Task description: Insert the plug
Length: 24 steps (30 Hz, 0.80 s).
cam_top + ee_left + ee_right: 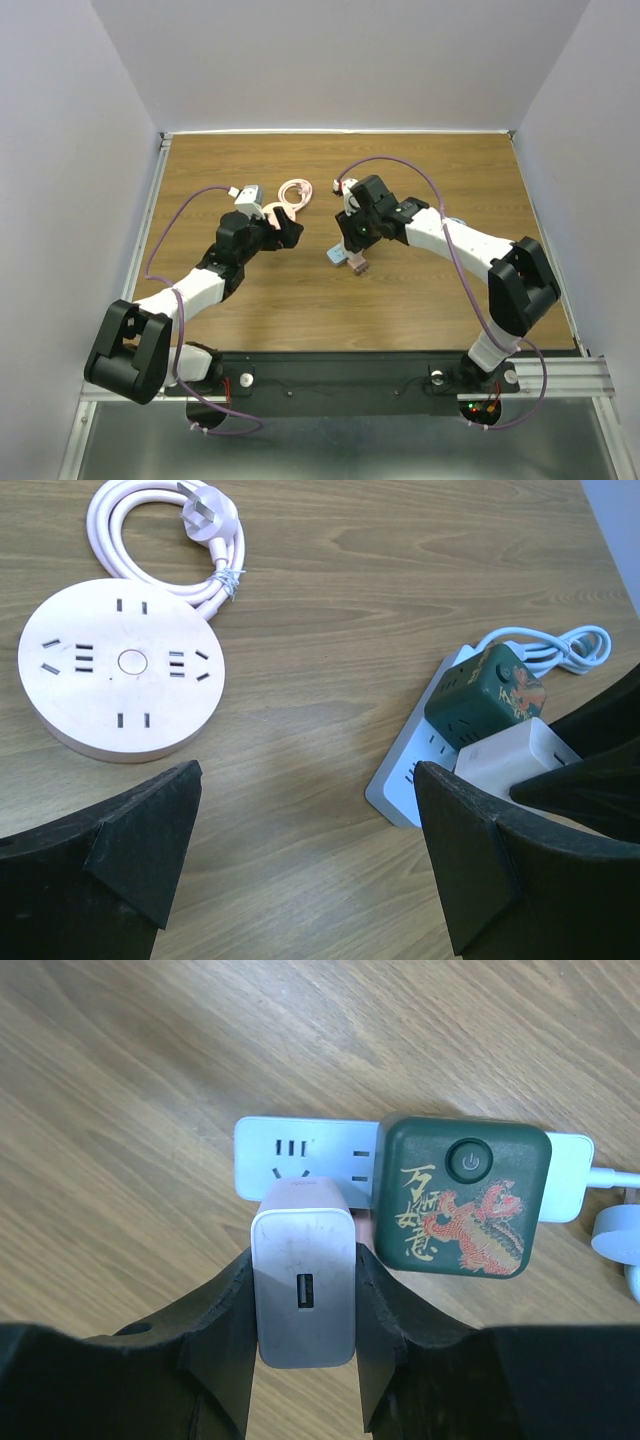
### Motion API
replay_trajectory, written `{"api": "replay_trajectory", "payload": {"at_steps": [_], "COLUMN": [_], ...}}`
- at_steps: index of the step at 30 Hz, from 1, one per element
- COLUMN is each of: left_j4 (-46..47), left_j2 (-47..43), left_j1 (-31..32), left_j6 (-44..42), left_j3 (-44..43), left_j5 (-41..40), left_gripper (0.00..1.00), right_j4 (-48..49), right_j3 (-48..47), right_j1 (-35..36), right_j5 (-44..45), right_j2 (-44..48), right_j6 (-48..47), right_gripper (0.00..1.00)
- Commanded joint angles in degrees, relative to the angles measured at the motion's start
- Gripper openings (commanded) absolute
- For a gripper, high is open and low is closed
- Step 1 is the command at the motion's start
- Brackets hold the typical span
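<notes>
The plug (305, 1285), a white block whose USB slot only the right wrist view shows, is clenched in the right fingers (225, 1335) over the strip (290, 1155) beside a green cube (465, 1195), while the left wrist view adds a round socket (120, 670) on the surface (350, 580) before the released left fingers (130, 850).
</notes>
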<state>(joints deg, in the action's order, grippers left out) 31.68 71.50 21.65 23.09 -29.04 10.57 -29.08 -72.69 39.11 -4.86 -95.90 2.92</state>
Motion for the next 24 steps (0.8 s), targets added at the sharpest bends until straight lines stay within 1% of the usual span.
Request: {"api": "replay_trajectory", "payload": {"at_steps": [1, 9, 16, 24], "left_j4": [1.45, 1.72, 1.63, 1.54], "left_j2": [-0.23, 0.3, -0.05, -0.58], "left_j1": [-0.29, -0.2, -0.2, -0.2], "left_j6": [0.2, 0.2, 0.2, 0.02], "left_j3": [0.03, 0.12, 0.3, 0.56], "left_j5": [1.38, 2.09, 2.18, 2.18], "left_gripper": [0.99, 0.99, 0.99, 0.99], "right_j4": [4.81, 9.92, 10.01, 9.92], "right_j3": [-2.11, 0.44, 0.53, 0.97], "right_j1": [1.23, 2.19, 2.9, 3.51], "right_j5": [3.01, 2.58, 2.23, 4.51], "right_j2": [-0.34, -0.78, -3.15, -3.68], "right_j6": [-0.9, 0.86, 0.86, 1.12], "right_gripper": [0.0, 0.0, 0.0, 0.0]}}
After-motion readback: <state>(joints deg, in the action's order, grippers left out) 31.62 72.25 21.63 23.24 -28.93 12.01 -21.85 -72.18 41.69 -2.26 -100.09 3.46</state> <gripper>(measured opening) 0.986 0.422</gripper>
